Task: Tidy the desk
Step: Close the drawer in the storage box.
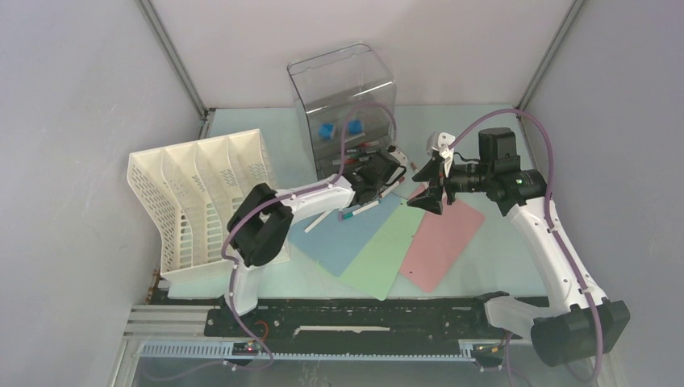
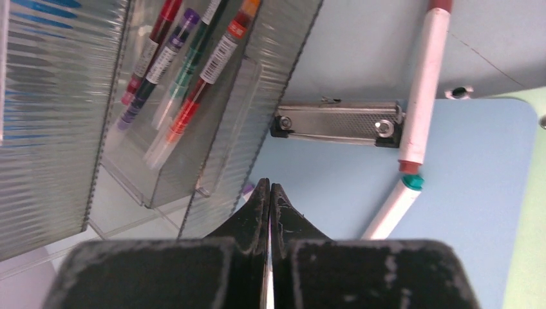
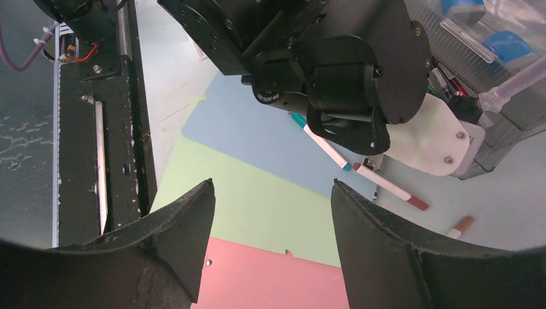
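On the desk [image 1: 484,266] three flat boards lie fanned and overlapping: blue [image 1: 343,242], green [image 1: 387,250], pink [image 1: 442,242]. My left gripper [image 2: 269,187] is shut with nothing in it, low over the blue board [image 2: 463,193] beside the clear drawer box [image 2: 58,116]. A red-capped marker [image 2: 425,84] and a green-capped marker [image 2: 393,209] lie end to end just right of it, by the board's metal clip [image 2: 338,123]. My right gripper [image 3: 270,183] hangs open and empty above the green board [image 3: 257,212] and pink board [image 3: 270,280].
The clear drawer box [image 1: 343,105] stands at the back centre, one drawer [image 2: 187,84] pulled out with several markers inside. A white slotted file rack [image 1: 198,201] fills the left side. A brown-capped marker [image 3: 460,226] lies loose on the desk. Grey walls enclose the sides.
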### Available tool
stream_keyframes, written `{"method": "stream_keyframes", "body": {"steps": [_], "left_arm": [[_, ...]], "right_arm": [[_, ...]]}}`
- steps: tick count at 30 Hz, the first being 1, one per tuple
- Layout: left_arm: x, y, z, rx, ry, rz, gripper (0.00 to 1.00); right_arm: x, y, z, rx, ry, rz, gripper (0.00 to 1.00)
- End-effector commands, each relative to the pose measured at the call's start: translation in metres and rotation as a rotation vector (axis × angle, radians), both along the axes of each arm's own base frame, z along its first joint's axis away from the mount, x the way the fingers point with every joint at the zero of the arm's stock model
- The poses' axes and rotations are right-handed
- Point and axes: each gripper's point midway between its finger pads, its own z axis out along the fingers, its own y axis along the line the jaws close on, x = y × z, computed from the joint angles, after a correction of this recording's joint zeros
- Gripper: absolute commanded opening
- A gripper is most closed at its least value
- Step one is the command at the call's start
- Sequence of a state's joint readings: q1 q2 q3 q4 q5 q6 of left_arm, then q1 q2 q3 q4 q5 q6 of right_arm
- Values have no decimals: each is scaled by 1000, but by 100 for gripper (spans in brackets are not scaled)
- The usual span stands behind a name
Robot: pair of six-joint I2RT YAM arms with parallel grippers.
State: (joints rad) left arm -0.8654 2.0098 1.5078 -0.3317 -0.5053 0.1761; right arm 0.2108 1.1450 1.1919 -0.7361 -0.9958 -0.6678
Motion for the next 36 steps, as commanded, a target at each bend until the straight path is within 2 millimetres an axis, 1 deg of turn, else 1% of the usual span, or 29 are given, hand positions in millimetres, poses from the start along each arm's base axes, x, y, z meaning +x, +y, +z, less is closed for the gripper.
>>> {"method": "stream_keyframes", "body": {"steps": [1, 7, 10, 12, 13, 15, 16, 18, 20, 21, 23, 27, 30, 36], "left_arm": [[19, -1, 20, 28, -103, 49, 0], [35, 10, 19, 86, -155, 122, 0], [45, 18, 22, 107, -186, 162, 1], [55, 25, 25, 115, -205, 194, 9], [59, 28, 27, 115, -213, 206, 17], [67, 33, 30, 118, -228, 227, 39], [71, 36, 31, 121, -235, 239, 46], [78, 39, 36, 118, -243, 251, 57], [81, 40, 42, 112, -253, 256, 65], [81, 39, 44, 110, -256, 253, 68], [81, 38, 50, 101, -260, 248, 71], [75, 38, 64, 49, -260, 246, 80], [66, 35, 72, -9, -230, 223, 83], [41, 22, 93, -177, -168, 149, 85]], "right_arm": [[0, -1, 6, 4, -37, 3, 74], [0, -2, 7, 6, -40, 1, 74], [0, -2, 7, 6, -40, -1, 74], [0, -3, 7, 7, -41, -1, 74], [0, -3, 7, 7, -41, -2, 74], [0, -3, 7, 6, -43, -2, 74], [0, -3, 7, 7, -42, -3, 74], [0, -3, 7, 7, -42, -4, 74], [1, -4, 7, 7, -42, -5, 74], [1, -4, 7, 6, -42, -7, 74], [1, -4, 7, 6, -40, -7, 74], [1, -5, 7, 6, -40, -8, 74], [1, -5, 7, 7, -40, -9, 74], [1, -5, 7, 6, -43, -11, 74]]}}
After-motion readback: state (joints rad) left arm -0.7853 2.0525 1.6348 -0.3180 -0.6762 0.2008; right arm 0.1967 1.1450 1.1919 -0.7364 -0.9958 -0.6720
